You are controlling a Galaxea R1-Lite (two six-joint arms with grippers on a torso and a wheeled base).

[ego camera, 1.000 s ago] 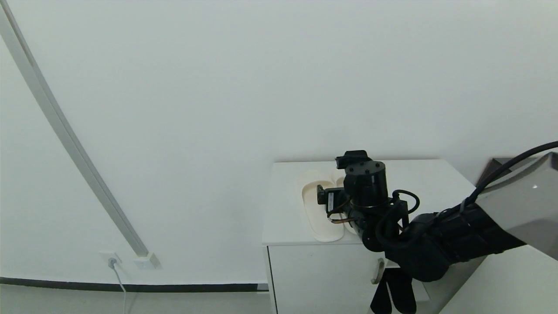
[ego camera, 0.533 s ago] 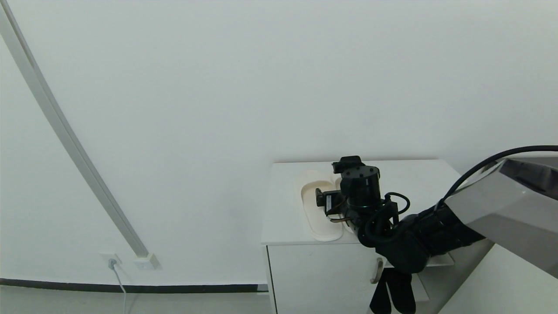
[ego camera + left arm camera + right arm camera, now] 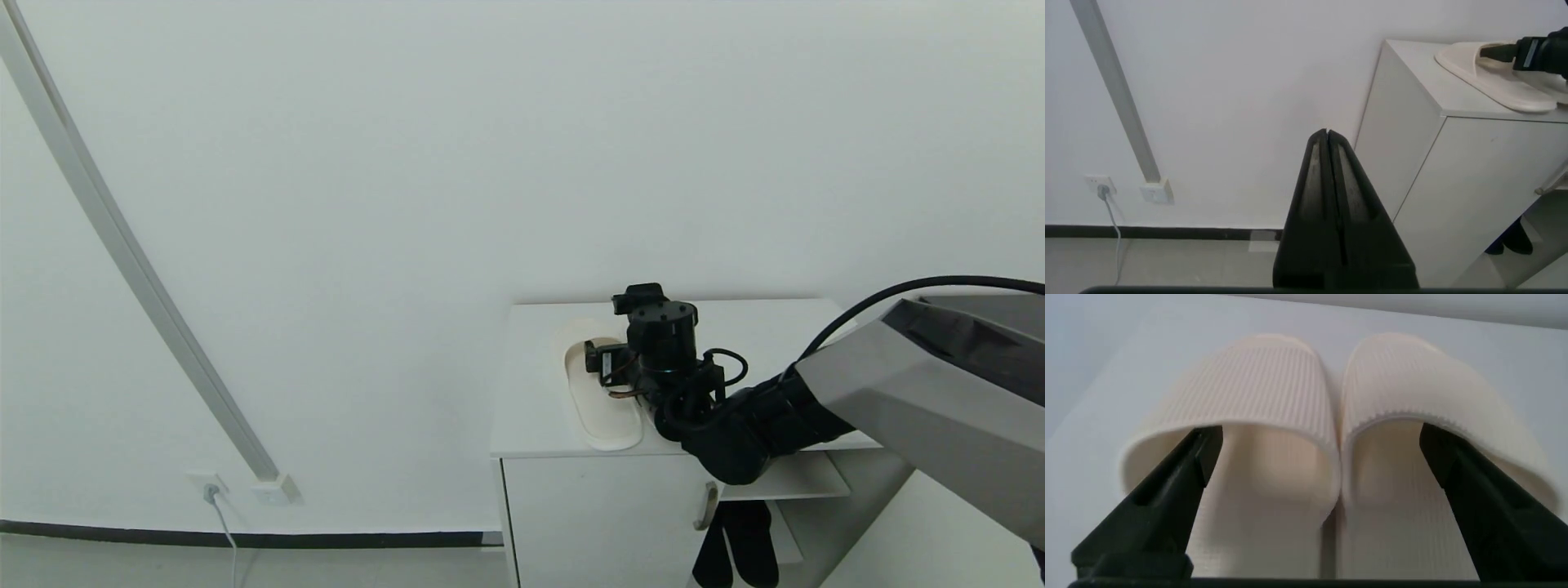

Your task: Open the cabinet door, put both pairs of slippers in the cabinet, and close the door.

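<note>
Right arm hanging over cabinet (image 3: 531,392) top; right gripper (image 3: 1321,437) standing wide, one finger sitting under each cream slipper (image 3: 1274,384) strap, clamping nothing. Left gripper (image 3: 1328,135) hanging beside cabinet, fingers pressing together, empty. Black slippers (image 3: 739,547) lying inside.

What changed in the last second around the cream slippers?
The right gripper slid farther along the cabinet top, away from the robot, onto the cream slippers; its jaws stand open, one inside each slipper. The cream slippers, the black slippers below and the cabinet stayed put.
</note>
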